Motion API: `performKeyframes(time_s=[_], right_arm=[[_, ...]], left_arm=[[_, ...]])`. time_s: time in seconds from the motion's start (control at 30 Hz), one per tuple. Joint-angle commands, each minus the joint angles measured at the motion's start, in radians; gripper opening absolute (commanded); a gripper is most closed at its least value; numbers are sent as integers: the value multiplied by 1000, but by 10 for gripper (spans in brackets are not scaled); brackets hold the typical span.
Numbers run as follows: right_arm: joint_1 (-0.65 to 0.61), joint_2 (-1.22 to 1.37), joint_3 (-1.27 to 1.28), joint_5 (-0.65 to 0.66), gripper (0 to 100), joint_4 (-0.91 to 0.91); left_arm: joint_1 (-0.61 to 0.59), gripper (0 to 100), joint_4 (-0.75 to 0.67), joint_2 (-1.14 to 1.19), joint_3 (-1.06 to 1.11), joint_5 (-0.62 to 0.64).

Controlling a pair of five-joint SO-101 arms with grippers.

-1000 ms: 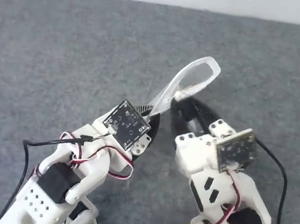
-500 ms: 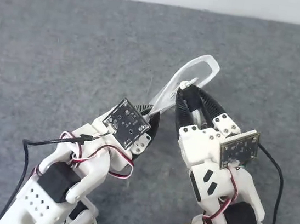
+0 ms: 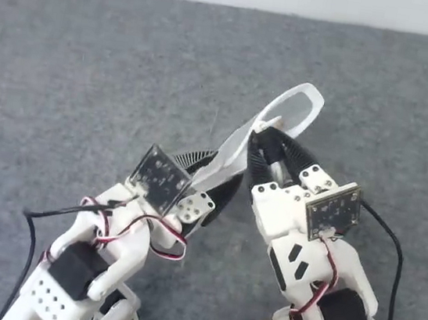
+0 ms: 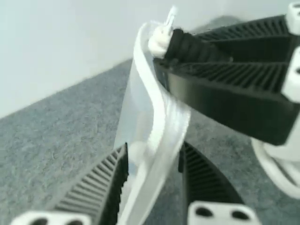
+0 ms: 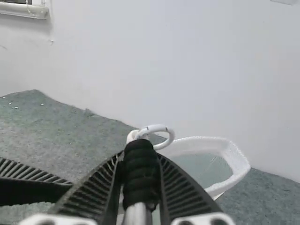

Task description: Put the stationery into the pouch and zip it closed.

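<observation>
Grey felt-covered bench (image 3: 77, 63), white wall (image 5: 140, 56) behind.

Left hand (image 4: 153, 149): fingers part open around the lower edge of the clear pouch (image 3: 234, 145), which is held raised and slanting, mouth end highest. The pouch's lower part is hidden behind the wrist camera board (image 3: 160, 180). Contents can't be made out.

Right hand (image 5: 139, 161), just beside the pouch mouth: clamped on a black ribbed pen (image 5: 138, 176). The pen's tip is at a white ring (image 5: 158, 132) on the pouch rim; touching or not, unclear. The pen barrel is cut off at the frame edge.

Black cable (image 3: 401, 252) runs down the far right.
</observation>
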Motion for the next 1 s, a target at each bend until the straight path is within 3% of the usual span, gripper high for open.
performKeyframes(time_s=[0.0, 0.47, 0.73, 0.83, 0.97], right_arm=[[-10, -25, -28, 17, 6, 8], [-70, -25, -28, 51, 6, 38], [-70, -27, -28, 51, 6, 31], [-65, -27, -28, 49, 6, 27], [-48, -21, -18, 28, 6, -38]], left_arm=[[-6, 167, -123, -80, 58, 15], [2, 165, -361, -104, 199, 15], [2, 14, -535, -104, 282, -11], [17, 11, -585, -106, 317, -74], [28, 10, -551, -112, 315, -75]])
